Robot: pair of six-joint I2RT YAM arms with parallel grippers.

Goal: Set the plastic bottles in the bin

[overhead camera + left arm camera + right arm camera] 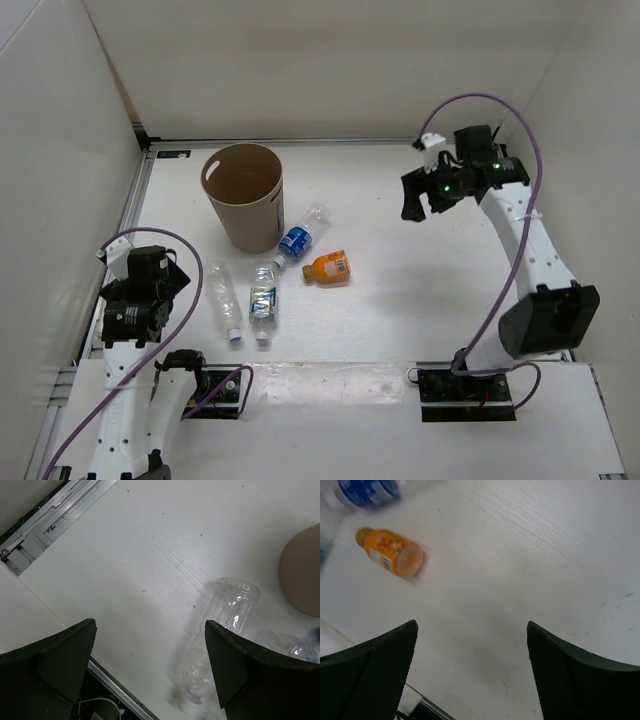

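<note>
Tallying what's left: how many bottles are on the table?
4: plain clear bottle leftmost, green-blue labelled one beside it, blue labelled one by the bin, orange one rightmost. None seem hidden.

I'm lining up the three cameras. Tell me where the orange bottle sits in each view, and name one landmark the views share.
Top external: the orange bottle lies on its side left of centre, just right of the bin.
Left wrist: not in view.
Right wrist: upper left of the picture, lying on its side.
Shared landmark: the blue-label bottle beside it, cut off by the top left edge of the right wrist view.
</note>
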